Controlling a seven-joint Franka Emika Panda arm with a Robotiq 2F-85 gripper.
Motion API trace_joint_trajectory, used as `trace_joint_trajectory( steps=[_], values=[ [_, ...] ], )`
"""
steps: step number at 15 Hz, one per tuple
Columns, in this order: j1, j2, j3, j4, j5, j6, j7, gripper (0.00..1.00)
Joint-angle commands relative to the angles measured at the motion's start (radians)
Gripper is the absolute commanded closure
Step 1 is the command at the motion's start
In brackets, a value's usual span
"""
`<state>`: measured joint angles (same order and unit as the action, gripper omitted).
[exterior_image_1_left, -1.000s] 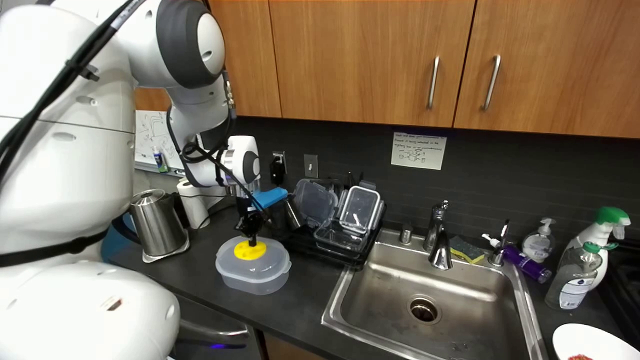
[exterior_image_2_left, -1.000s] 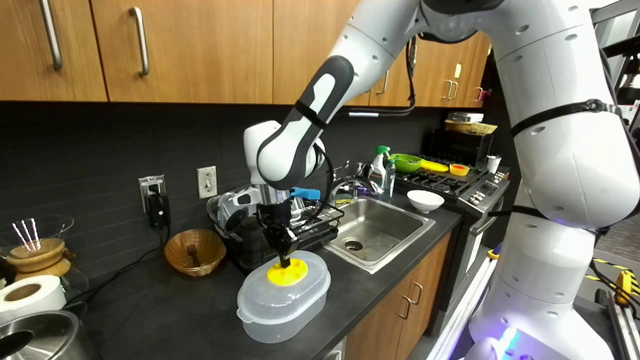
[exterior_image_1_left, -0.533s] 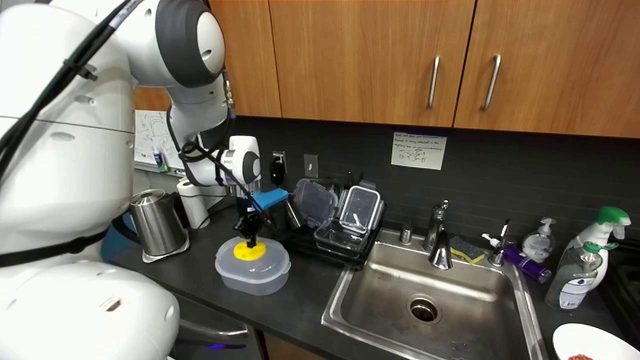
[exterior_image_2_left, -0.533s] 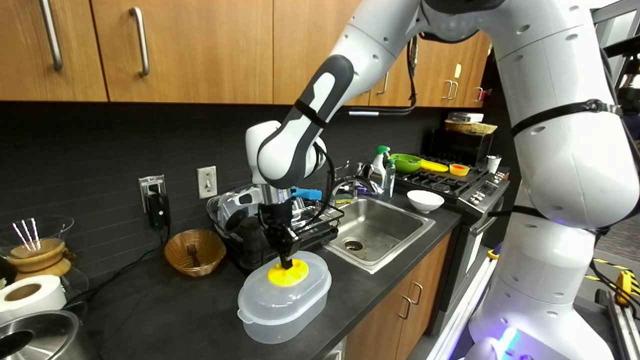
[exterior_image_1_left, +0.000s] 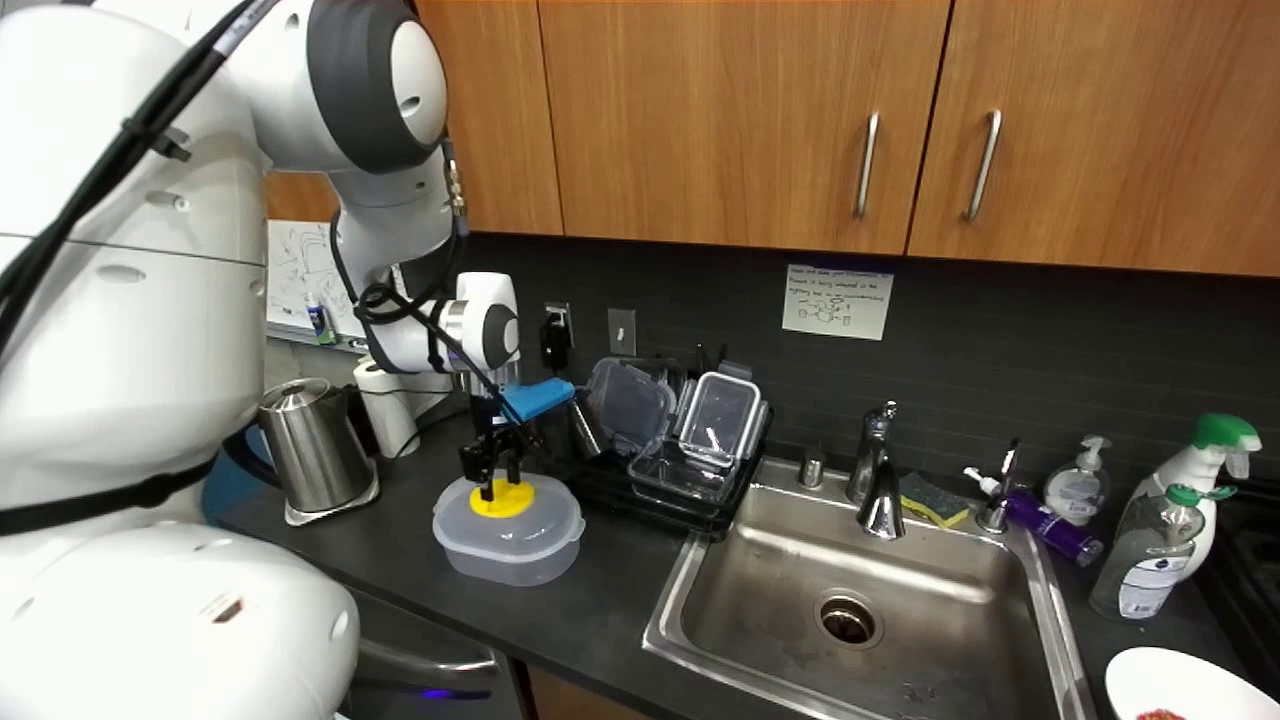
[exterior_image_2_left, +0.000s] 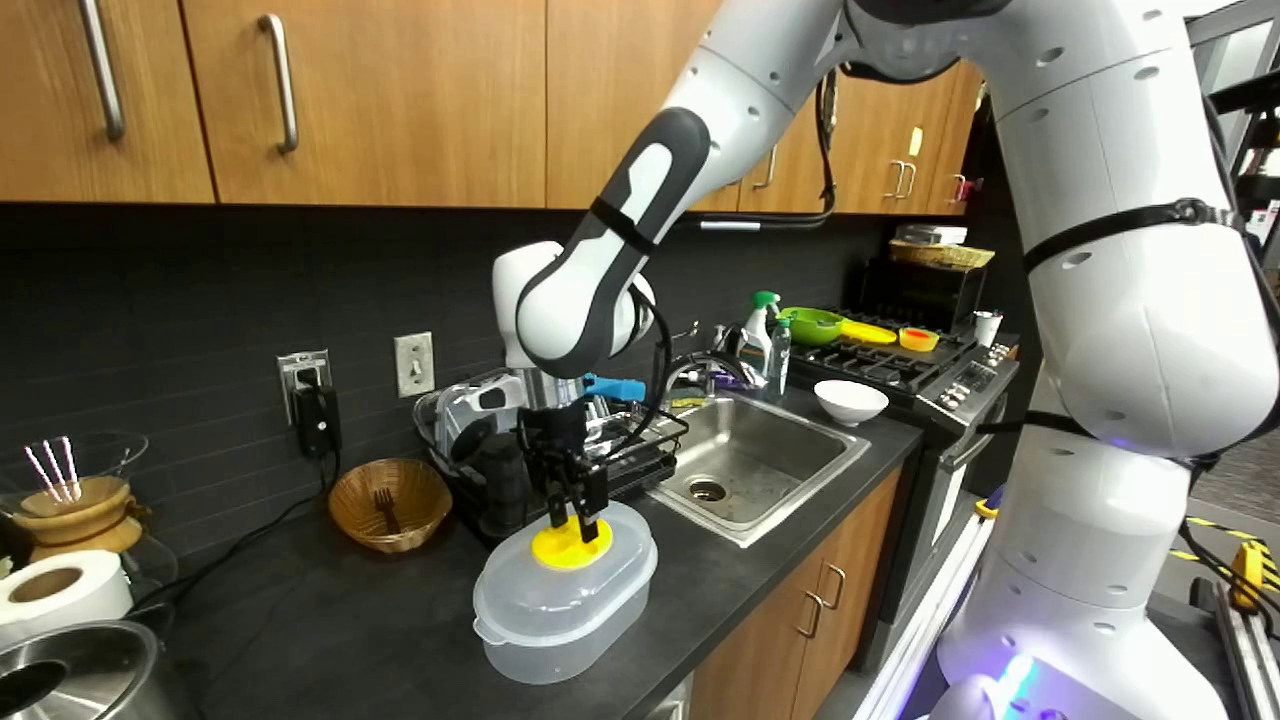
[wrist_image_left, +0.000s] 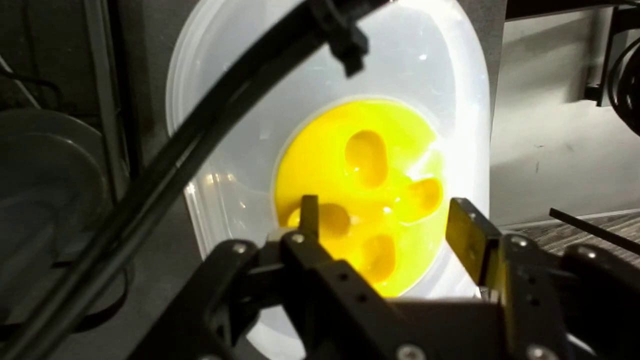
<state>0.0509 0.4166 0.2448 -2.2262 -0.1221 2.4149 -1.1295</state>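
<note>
On the dark counter stands a translucent oval container (exterior_image_1_left: 512, 570) with its lid on. A yellow disc (wrist_image_left: 320, 145) with several rounded hollows is set in the lid's top. My gripper (exterior_image_2_left: 573, 527) points down onto this disc in both exterior views. In the wrist view the gripper (wrist_image_left: 385, 220) has its jaws spread wide, with nothing held between them. The left finger (wrist_image_left: 310, 215) lies in front of one hollow; the right finger (wrist_image_left: 470, 240) is by the disc's edge. Whether the tips touch the disc I cannot tell.
A black dish rack (exterior_image_1_left: 690, 510) with clear containers stands close behind, beside the steel sink (exterior_image_1_left: 700, 600). A kettle (exterior_image_1_left: 315, 450) and a wicker basket (exterior_image_2_left: 390, 505) are nearby. The counter's front edge (exterior_image_2_left: 690, 650) runs close to the container. A cable crosses the wrist view.
My jaws have spread apart; earlier they were together at the disc. The container has shifted very slightly on the counter. The arm has hardly moved.
</note>
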Motion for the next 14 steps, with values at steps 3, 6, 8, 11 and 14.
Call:
trace_joint_trajectory(
  steps=[3, 6, 8, 11, 14],
  values=[
    [-0.007, 0.013, -0.024, -0.032, -0.055, 0.153, -0.079, 0.0],
    [-0.017, 0.039, -0.041, -0.035, -0.084, 0.248, -0.107, 0.0],
    [-0.026, 0.055, -0.047, -0.035, -0.092, 0.293, -0.113, 0.0],
    [-0.034, 0.058, -0.048, -0.039, -0.091, 0.322, -0.114, 0.0],
    [-0.042, 0.061, -0.046, -0.035, -0.085, 0.33, -0.114, 0.0]
  ],
)
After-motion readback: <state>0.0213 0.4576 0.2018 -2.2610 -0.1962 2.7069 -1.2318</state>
